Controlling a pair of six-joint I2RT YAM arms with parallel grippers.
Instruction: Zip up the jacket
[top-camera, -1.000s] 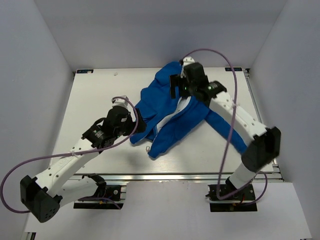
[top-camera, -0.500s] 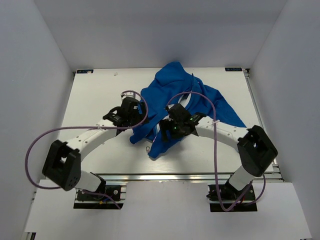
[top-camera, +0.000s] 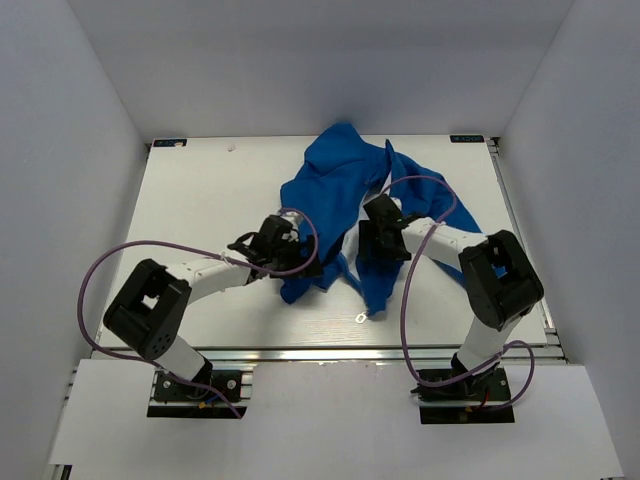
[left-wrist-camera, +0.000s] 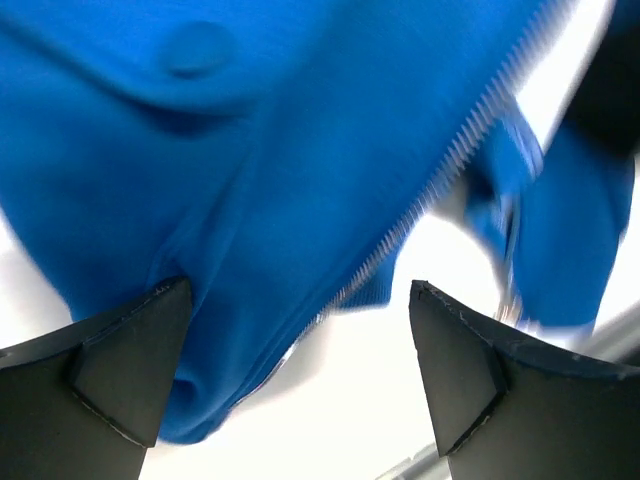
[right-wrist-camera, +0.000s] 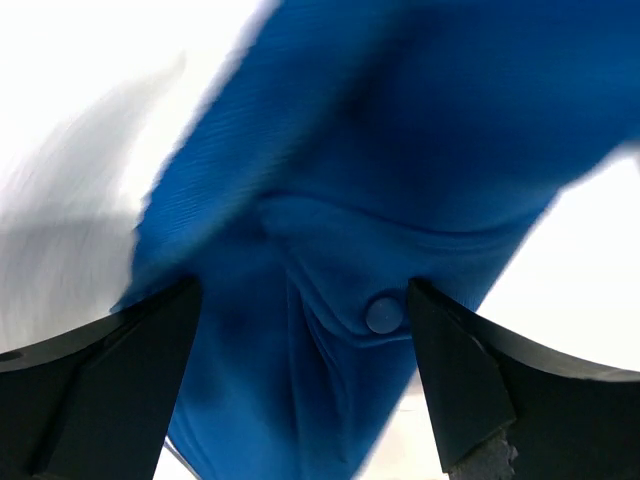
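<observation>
royal-blue fleece jacket (top-camera: 335, 190) with pale lining lies crumpled on the white desk (top-camera: 200, 190), reaching from the middle of the far edge toward the near edge, front open. left gripper (left-wrist-camera: 298, 290): jaws spread wide, nothing pinched; blue fabric and the silver-grey zipper teeth (left-wrist-camera: 450, 160) lie between the fingers. right gripper (right-wrist-camera: 300, 285): also wide apart, holding nothing, over a fold with a round blue snap button (right-wrist-camera: 383, 314). both sit at the jacket's near part, close together.
</observation>
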